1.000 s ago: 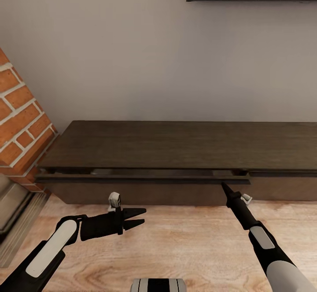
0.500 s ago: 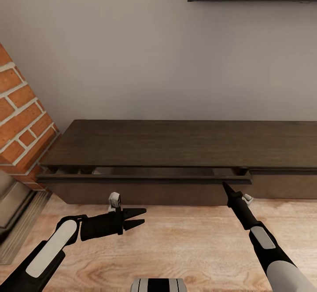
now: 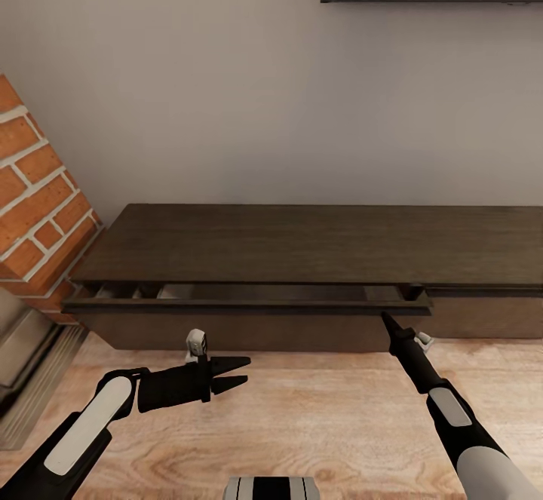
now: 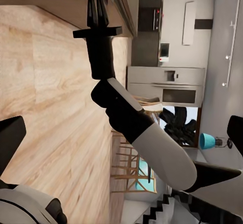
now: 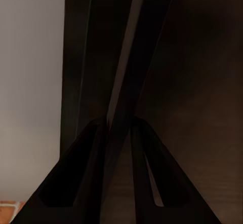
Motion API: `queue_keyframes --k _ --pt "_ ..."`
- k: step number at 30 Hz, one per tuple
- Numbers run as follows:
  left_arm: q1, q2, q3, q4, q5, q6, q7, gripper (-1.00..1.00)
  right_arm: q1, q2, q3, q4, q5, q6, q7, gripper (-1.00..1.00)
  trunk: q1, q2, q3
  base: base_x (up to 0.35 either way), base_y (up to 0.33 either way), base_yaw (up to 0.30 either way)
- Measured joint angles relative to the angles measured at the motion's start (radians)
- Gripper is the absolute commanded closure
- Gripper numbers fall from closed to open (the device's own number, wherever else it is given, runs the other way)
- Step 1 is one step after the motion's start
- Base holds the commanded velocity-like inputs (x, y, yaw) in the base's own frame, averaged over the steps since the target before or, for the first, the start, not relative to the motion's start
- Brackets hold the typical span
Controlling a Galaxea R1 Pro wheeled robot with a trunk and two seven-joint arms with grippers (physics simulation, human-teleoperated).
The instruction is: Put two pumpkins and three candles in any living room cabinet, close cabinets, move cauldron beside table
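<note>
My left gripper [image 3: 234, 374] hangs over the wooden floor [image 3: 317, 417], jaws parted, holding nothing. My right gripper [image 3: 386, 321], fingers slightly apart, grips the top edge near the right end of the cabinet [image 3: 317, 247] drawer front [image 3: 241, 306], pulled slightly out.
</note>
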Motion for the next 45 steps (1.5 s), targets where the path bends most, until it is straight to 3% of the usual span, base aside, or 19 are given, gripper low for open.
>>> queue_keyframes --k 19,26,45 --pt "0.000 0.000 0.000 0.000 0.000 0.000 0.000 -1.00 0.000 -0.002 -0.017 0.003 -0.005 0.006 0.000 1.00 0.000 0.000 0.000 -0.052 0.020 0.000" --pt "0.000 -0.001 0.000 0.000 0.000 0.000 0.000 -1.00 0.000 -0.001 -0.039 0.004 -0.005 0.006 -0.003 1.00 0.001 0.000 0.000 -0.277 0.043 0.000" --pt "0.000 -0.001 0.000 0.000 0.000 -0.001 0.000 -1.00 0.000 -0.002 -0.036 0.007 0.002 0.001 0.006 1.00 0.000 0.000 0.000 -0.230 0.001 0.000"
